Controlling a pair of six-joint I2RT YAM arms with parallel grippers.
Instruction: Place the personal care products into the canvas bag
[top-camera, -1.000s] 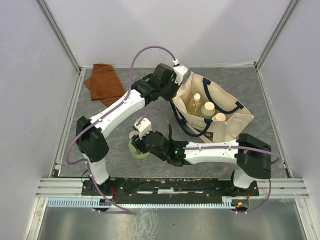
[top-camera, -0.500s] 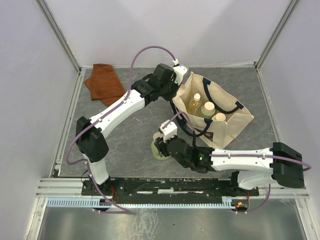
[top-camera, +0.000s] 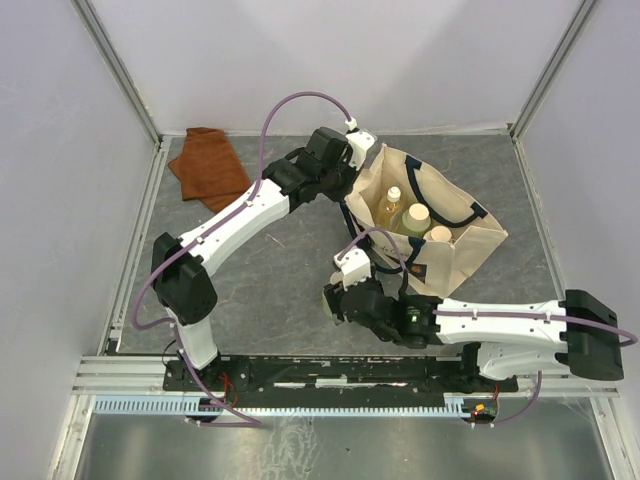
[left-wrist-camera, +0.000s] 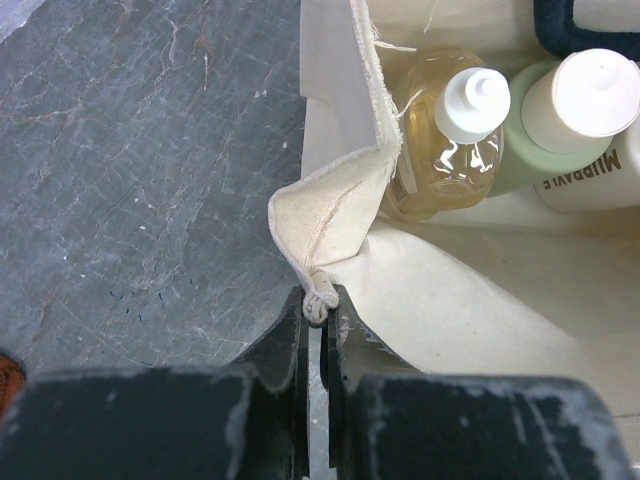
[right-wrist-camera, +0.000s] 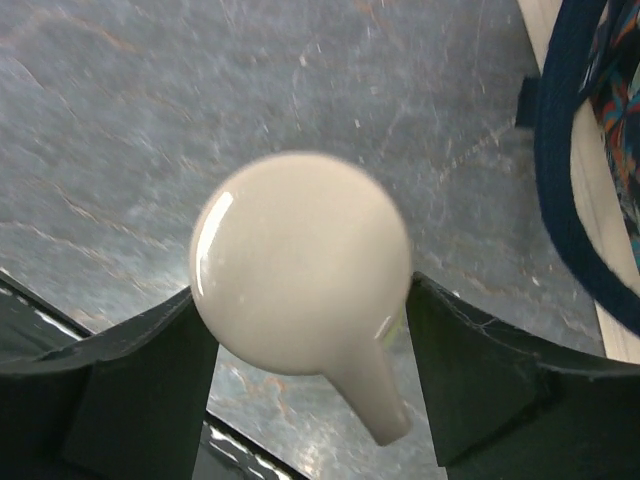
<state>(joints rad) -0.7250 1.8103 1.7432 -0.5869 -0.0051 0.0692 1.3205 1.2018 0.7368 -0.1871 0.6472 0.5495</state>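
The canvas bag (top-camera: 470, 245) stands at the right of the table. Its near-left rim corner (left-wrist-camera: 330, 215) is pinched in my shut left gripper (left-wrist-camera: 318, 305), which sits at the bag's left edge (top-camera: 362, 165). Inside are the amber bottle (left-wrist-camera: 445, 150), a pale green cream-capped bottle (left-wrist-camera: 580, 100) and a cream-white one (top-camera: 438, 235). The pale green bottle with the cream spout cap (right-wrist-camera: 300, 260) stands upright between the fingers of my right gripper (right-wrist-camera: 300, 300). A sliver of table shows beside its body. In the top view my right gripper (top-camera: 335, 300) hides it, just left of the bag.
A rust-brown folded cloth (top-camera: 208, 168) lies at the back left corner. A navy bag handle (right-wrist-camera: 560, 180) hangs close to the right of my right gripper. Grey walls and metal rails border the table.
My right arm has swung right along the table's front, bringing the spout-capped bottle up to the bag. Its jaws have eased apart. The left arm has held still.
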